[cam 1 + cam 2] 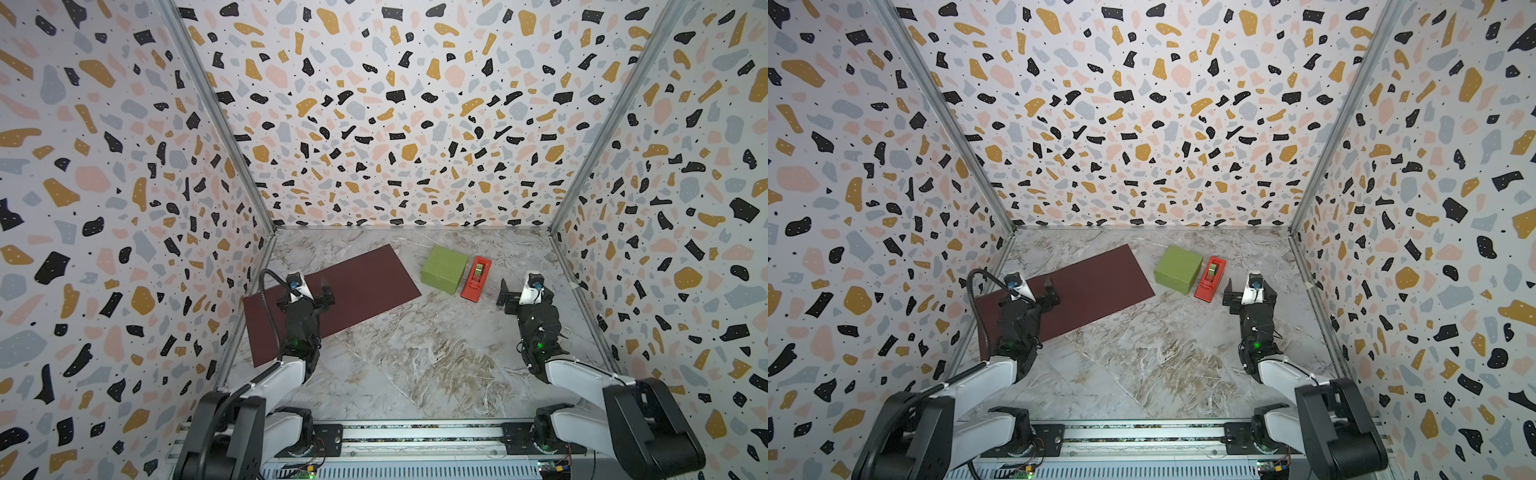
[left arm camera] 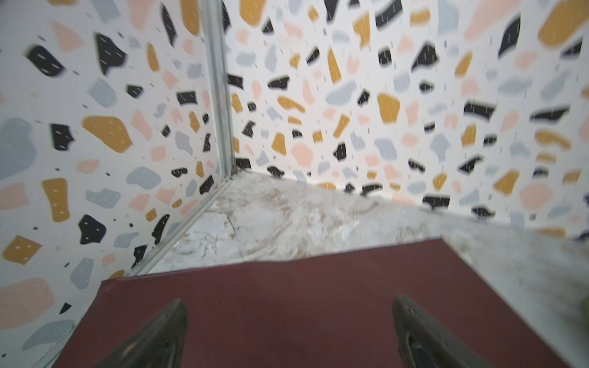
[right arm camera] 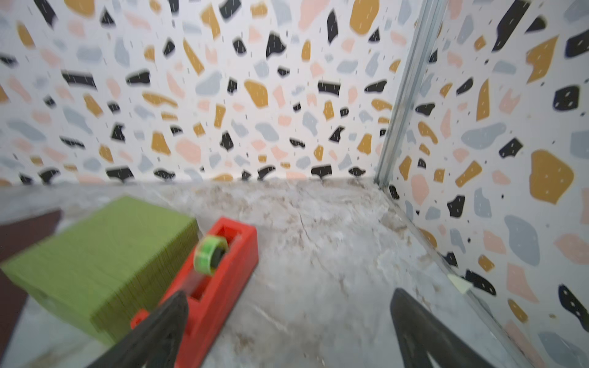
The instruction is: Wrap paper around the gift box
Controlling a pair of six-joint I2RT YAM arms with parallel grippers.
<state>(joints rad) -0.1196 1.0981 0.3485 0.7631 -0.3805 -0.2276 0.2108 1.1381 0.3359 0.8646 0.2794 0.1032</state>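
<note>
Left claw [image 1: 326, 292] is spread open with nothing in it, poised over the paper [image 1: 365, 286]; I cannot tell whether it touches the sheet. My right claw [image 1: 508, 297] is likewise open and empty, near the red tape dispenser [image 1: 476, 278] but apart from it. Paper lies flat, maroon face up, on the left of the marble-patterned worktop [image 1: 415, 357], its left corner at the wall's foot. Green gift box [image 1: 444, 269] sits just beside the paper's right corner, dispenser alongside. Terrazzo-print walls [image 1: 395, 124] enclose three sides.
</note>
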